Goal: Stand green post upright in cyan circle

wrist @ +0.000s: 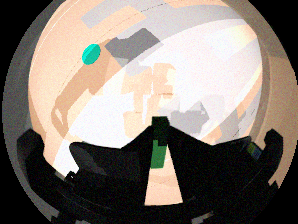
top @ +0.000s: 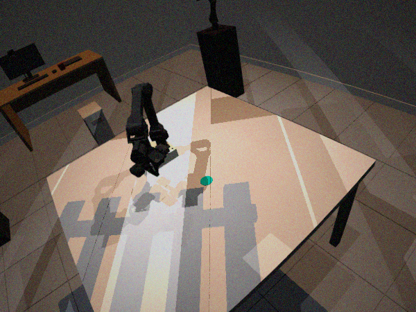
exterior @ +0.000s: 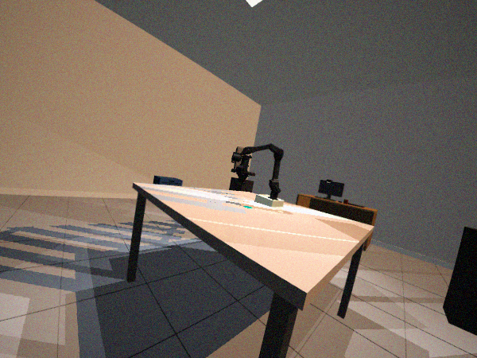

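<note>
The green post (wrist: 158,154) shows between the fingers in the wrist view, its far part dark in shadow; its tilt is hard to tell. It cannot be made out in either the top or the exterior view. My gripper (top: 156,172) (exterior: 242,178) (wrist: 159,129) is shut on the post and appears to be a little above the table. The cyan circle (top: 206,180) (exterior: 248,207) (wrist: 91,54) lies flat on the table with nothing on it. It is to the right of the gripper in the top view and at the upper left in the wrist view.
The arm's pale base block (exterior: 269,200) stands on the table (top: 243,152) (exterior: 278,254) behind the circle in the exterior view. Strong light patches and grey shadows cross the table top. A desk (top: 87,59) and a dark pedestal (top: 222,59) stand beyond the table.
</note>
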Available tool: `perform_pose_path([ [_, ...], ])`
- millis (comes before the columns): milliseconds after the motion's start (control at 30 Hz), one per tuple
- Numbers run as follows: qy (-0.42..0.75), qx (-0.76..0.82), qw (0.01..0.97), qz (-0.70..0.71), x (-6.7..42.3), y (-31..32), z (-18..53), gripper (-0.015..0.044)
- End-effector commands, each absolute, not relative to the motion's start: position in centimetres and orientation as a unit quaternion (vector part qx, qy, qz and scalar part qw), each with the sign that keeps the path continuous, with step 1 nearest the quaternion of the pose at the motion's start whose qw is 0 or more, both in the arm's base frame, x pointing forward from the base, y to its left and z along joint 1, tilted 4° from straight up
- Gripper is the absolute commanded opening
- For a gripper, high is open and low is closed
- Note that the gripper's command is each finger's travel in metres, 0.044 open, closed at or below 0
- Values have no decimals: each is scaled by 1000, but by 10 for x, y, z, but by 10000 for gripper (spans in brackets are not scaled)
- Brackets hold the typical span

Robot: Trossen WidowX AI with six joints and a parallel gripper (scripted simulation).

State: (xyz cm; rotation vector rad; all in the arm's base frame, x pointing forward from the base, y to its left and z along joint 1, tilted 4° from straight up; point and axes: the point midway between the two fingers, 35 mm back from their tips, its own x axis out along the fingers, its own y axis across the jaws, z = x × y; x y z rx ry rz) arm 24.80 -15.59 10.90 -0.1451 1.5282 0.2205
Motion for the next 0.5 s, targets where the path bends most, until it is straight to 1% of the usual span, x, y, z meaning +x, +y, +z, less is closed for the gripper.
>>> perform_pose_path([
  [0,689,-76,713,109,257,-148,111,22],
  [467,680,-117,708,150,283,-115,117,22],
])
